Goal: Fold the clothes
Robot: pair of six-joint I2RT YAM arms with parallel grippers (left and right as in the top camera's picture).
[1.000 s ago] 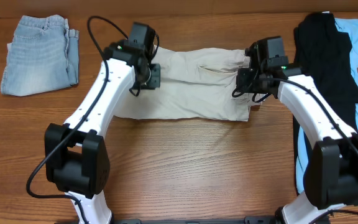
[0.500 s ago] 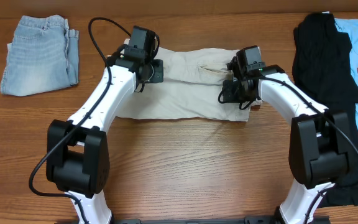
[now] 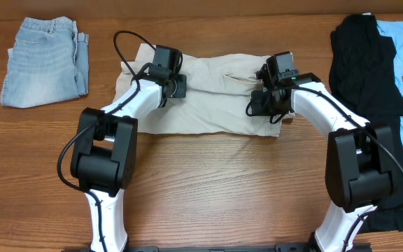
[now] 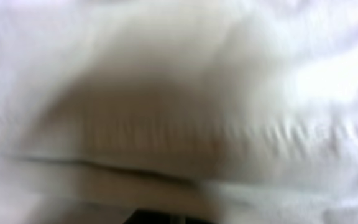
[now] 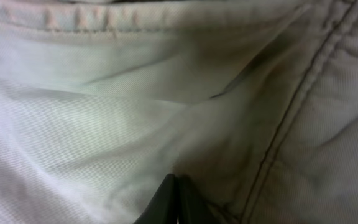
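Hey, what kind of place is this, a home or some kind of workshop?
Probably a robot test bench for laundry folding, not a home: a white left arm and right arm work at a wooden table, with khaki shorts spread between them and denim shorts lying aside.

Wooden table (image 3: 208,196) bears khaki shorts (image 3: 215,108), denim shorts (image 3: 44,63), black garment (image 3: 366,63).

Overhead evenly lit, sharp; left wrist view blurred, perhaps motion.
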